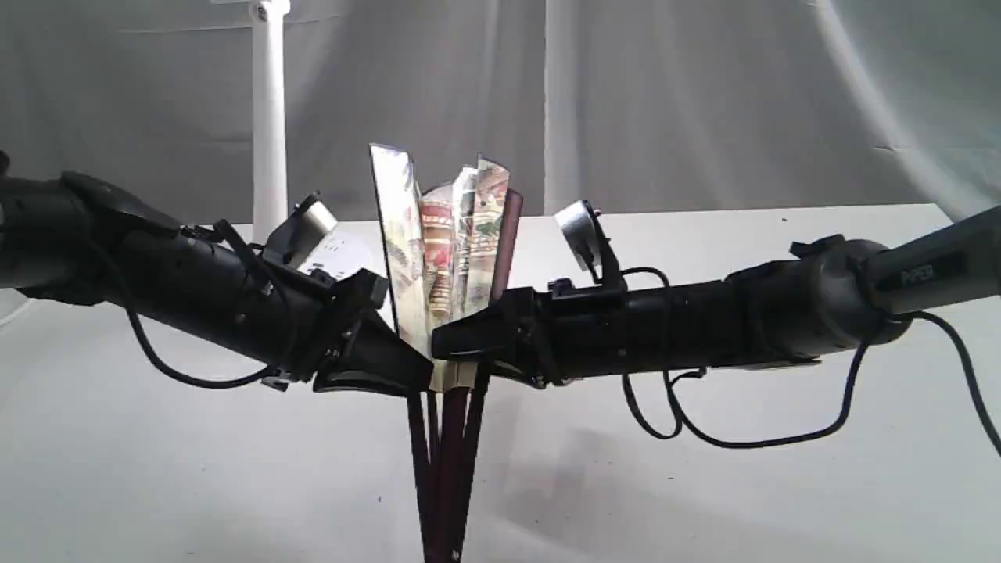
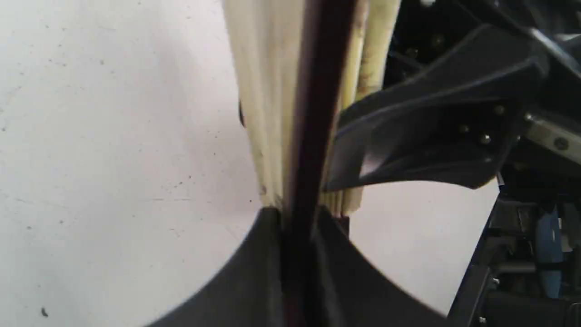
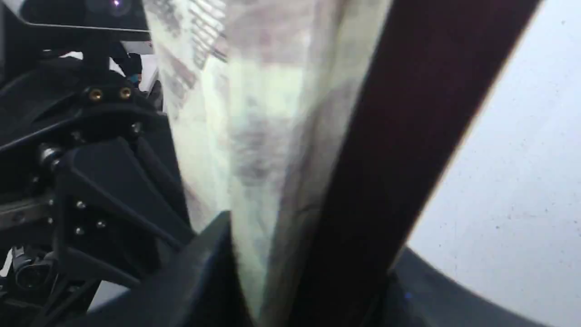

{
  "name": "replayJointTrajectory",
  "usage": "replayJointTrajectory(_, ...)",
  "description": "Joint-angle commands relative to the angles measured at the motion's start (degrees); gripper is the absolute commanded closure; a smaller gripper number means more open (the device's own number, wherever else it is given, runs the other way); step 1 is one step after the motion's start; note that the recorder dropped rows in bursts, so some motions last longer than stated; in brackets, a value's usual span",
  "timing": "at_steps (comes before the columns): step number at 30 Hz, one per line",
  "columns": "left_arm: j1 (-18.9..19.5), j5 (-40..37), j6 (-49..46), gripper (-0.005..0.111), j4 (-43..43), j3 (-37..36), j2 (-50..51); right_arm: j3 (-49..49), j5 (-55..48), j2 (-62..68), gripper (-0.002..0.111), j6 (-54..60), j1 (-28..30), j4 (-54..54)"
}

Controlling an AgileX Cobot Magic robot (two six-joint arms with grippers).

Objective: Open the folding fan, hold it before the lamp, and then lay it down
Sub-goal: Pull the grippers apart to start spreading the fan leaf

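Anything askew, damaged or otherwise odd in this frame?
Nothing is damaged or spilled. The folding fan is upright between the left gripper and right gripper, only partly spread, its pleats bunched unevenly. The lamp stands straight behind.

It looks like a robotics lab: plain white tabletop (image 1: 782, 469), pale grey draped cloth backdrop (image 1: 704, 102), black cabled robot arms (image 1: 704, 320).

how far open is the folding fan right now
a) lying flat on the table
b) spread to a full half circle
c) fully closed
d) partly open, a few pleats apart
d, the folding fan is upright with only a few pleats spread apart, nowhere near a full half circle
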State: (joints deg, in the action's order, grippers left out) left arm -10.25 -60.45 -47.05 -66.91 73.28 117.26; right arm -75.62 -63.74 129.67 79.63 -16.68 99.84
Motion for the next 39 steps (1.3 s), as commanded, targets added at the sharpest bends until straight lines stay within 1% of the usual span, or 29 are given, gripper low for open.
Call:
replayJointTrajectory(1, 0.3, -1.3, -3.5, 0.107, -1.7, 0.3, 0.1, 0.2, -1.3, -0.2, 0.082, 1.4, 0.1, 0.1)
replayJointTrajectory(4, 1.1, -2.6, -6.1, 0.107, -4.4, 0.3, 0.2, 0.2, -2.7, -0.2, 0.081, 2.0, 0.1, 0.1)
replayJointTrajectory(5, 1.7, -3.7, -7.4, 0.107, -5.7, 0.3, 0.4, 0.2, -3.7, -0.2, 0.079, 3.4, 0.1, 0.1)
replayJointTrajectory(8, 3.1, -9.2, -10.8, 0.107, -10.2, 0.3, 1.2, 0.2, -5.9, -0.2, 0.066, 5.6, 0.1, 0.1)
replayJointTrajectory(10, 3.7, -9.5, -12.9, 0.107, -11.3, 0.3, 2.0, 0.2, -6.2, -0.2, 0.055, 6.5, 0.1, 0.1)
replayJointTrajectory(12, 4.0, -9.5, -14.3, 0.107, -11.5, 0.3, 2.9, 0.2, -6.2, -0.3, 0.049, 6.9, 0.1, 0.1)
replayJointTrajectory(13, 4.0, -9.5, -15.3, 0.107, -11.5, 0.3, 3.2, 0.2, -6.2, -0.3, 0.047, 6.9, 0.1, 0.1)
replayJointTrajectory(17, 4.0, -9.5, -18.2, 0.107, -12.1, 0.3, 4.4, 0.2, -6.2, -0.3, 0.043, 6.9, 0.1, 0.1)
replayJointTrajectory(20, 4.2, -9.5, -19.2, 0.107, -12.1, 0.3, 4.6, 0.2, -6.2, -0.3, 0.043, 6.9, 0.5, 0.1)
replayJointTrajectory(30, 7.4, -9.5, -19.6, 0.107, -12.0, 0.3, 4.8, 0.2, -6.2, -0.3, 0.043, 6.1, 7.4, 0.1)
replayJointTrajectory(39, 7.7, -9.5, -21.0, 0.107, -11.7, 0.3, 4.8, 0.1, -6.2, -0.3, 0.043, 6.9, 7.7, 0.1)
